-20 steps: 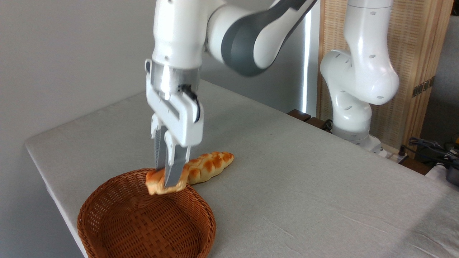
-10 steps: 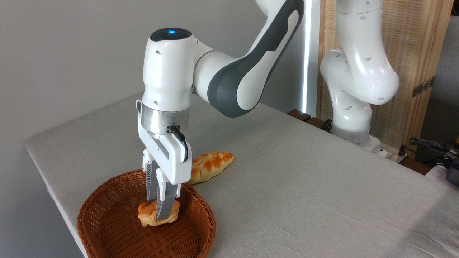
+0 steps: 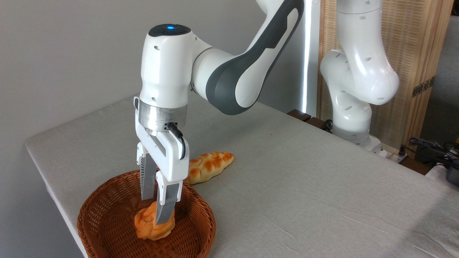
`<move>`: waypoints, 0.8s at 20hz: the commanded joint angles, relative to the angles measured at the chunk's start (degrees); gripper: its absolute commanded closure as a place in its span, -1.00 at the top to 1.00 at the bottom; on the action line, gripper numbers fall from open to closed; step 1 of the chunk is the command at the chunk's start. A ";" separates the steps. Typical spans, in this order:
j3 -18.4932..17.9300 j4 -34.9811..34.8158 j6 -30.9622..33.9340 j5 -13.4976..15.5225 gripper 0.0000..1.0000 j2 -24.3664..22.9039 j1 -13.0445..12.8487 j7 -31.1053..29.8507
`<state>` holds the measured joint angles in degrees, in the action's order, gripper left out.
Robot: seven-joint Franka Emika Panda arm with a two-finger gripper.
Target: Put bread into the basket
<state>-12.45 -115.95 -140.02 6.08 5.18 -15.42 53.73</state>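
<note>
The grey table [image 3: 304,186] runs off the frame at right and bottom. My arm [image 3: 229,68] reaches down over the wicker basket [image 3: 107,215], whose near rim is cut off below. A braided loaf [image 3: 209,165] lies just behind the basket, partly hidden by my tool [image 3: 155,209]. The tool's jaws stand parted; the bread [image 3: 152,224] rests inside the basket, the near finger covering part of it.

Single fixed camera, near, angled downward
</note>
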 commanded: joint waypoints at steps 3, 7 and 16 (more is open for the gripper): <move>-0.29 2.39 0.71 2.98 1.00 -3.32 -0.31 -4.67; 0.67 2.74 8.25 2.71 1.00 -7.81 -0.31 -8.29; 1.20 10.21 27.43 -0.80 1.00 -9.49 -0.31 -12.69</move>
<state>-11.24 -106.88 -115.34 7.38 -5.19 -15.58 42.33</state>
